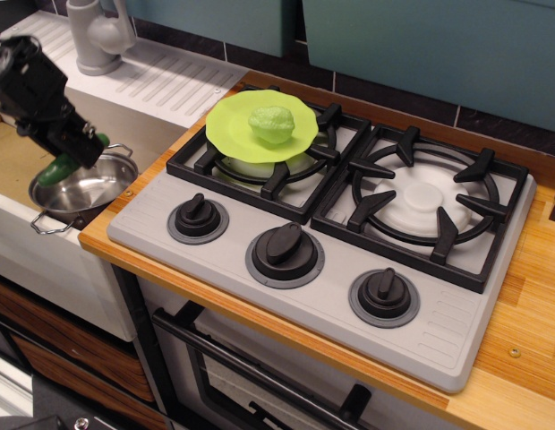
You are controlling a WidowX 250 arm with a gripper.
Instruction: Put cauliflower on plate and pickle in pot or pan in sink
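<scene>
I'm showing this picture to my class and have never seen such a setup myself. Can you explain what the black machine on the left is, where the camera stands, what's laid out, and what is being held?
The black machine is a robot arm, and its grasping end is the gripper. There is one camera view, looking down from the front at a toy kitchen.

On the left is a sink with a small steel pot standing in it and a grey tap behind. On the right is a stove with two burners and three knobs. A lime-green plate rests on the left burner, and a pale green toy cauliflower sits on it.

The gripper is closed on a dark green toy pickle, holding it just over the pot's rim.
</scene>
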